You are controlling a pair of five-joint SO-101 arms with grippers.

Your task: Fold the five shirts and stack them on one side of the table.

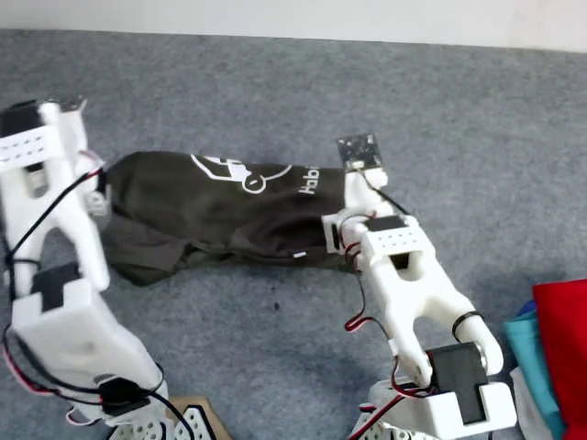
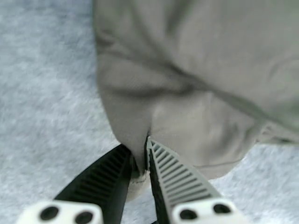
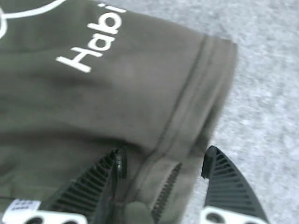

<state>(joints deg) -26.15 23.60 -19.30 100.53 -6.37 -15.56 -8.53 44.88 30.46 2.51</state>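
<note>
High view first: we see a dark shirt (image 1: pixel 211 206) lying across the middle of the table (image 1: pixel 459 119), doubled over into a long band that runs left to right, with its print facing up on the far side. The left gripper (image 2: pixel 140 151) is at the shirt's left end, with its jaws pinched together on a fold of cloth. The right gripper (image 3: pixel 163 158) is at the right end, where its jaws stand apart and the hemmed edge lies between them without being pinched. At the near right edge of the table a red shirt (image 1: pixel 564 321) lies on a teal shirt (image 1: pixel 530 341), and we take this for the start of the stack. We cannot tell whether more shirts lie beneath these two. We judge the task to be partway done, with at least two shirts put away and this one in mid-fold. The dark shirt looks to us as if it needs another fold across its length before it goes to the pile on the right. The rest of the five would then follow.
</note>
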